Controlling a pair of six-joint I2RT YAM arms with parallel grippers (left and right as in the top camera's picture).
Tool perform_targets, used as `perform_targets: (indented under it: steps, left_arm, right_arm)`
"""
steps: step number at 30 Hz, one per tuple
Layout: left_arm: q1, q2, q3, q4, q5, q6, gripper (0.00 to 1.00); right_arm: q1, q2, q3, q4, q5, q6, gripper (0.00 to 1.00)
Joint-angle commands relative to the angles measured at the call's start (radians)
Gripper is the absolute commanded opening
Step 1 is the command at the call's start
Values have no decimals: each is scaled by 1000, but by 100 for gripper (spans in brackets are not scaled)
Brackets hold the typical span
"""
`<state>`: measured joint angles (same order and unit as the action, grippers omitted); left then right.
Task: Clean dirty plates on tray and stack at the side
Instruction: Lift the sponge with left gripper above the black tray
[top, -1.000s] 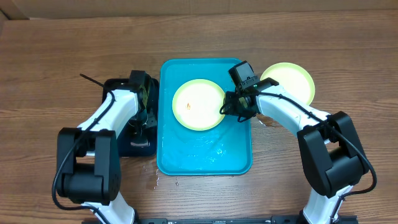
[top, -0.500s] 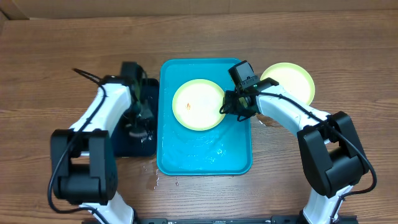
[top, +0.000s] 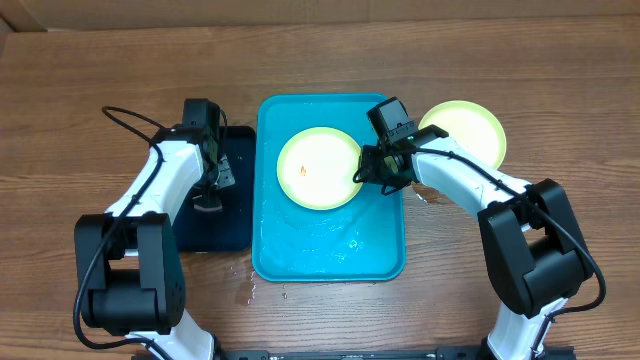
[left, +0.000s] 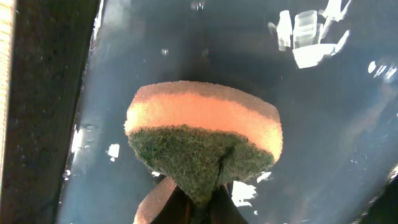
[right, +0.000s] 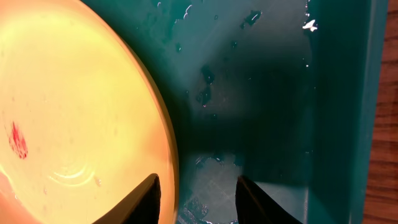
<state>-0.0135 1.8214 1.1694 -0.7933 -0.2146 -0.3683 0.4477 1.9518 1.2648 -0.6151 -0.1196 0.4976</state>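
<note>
Overhead and wrist views of the cleaning step. The left gripper (left: 200, 202) was closed on a sponge (left: 205, 134), pinching it at its near edge with the green scouring face and orange body towards the wrist camera. The sponge hung over the wet floor of the dark tray (top: 232, 232), apparently just clear of it. The dirty plate (top: 318, 168), pale lime-green with a small orange-red smear (top: 303, 170) left of its centre, lay flat in the far half of the turquoise tray (top: 330, 255). The long axis of that tray ran away from the robot. The relation governing the coming move was lateral: the plate lay to the right of the sponge, across the raised rims where the two trays adjoined, at about the same reach from the base. The left arm was therefore the one placed to carry the sponge over. The right gripper (right: 199, 193) stood at the plate's right edge with its jaws partly apart. One finger overlapped the rim and the other stood over the bare tray floor, so the rim was bracketed rather than clamped, probably to steady the plate. A second plate (top: 462, 132) rested on the table (top: 100, 80) to the right of the tray, where the stack would presumably form.
</note>
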Motion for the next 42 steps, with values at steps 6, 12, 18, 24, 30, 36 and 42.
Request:
perform_targets:
  steps: [6,12,18,24,30,36,42]
  left_arm:
    - [-6,-9,-3,7,-1,25,37]
    - [-6,-9,-24,5,2,26,34]
    - [-6,-9,-35,6,6,63,19]
    - [-6,-9,-36,5,54,85,11]
    - [-6,-10,-35,17,140,166,4]
    - [0,-10,-35,47,152,178,27]
    - [34,-10,-35,42,92,127,33]
  right_arm:
    - [1,-12,-2,4,13,4,41]
    - [1,-12,-2,4,13,4,41]
    - [1,-12,-2,5,13,4,41]
    - [1,-12,-2,5,13,4,41]
    - [1,-12,-2,11,13,5,41]
    - [1,-12,-2,13,13,4,47]
    - [1,-12,-2,23,13,5,47]
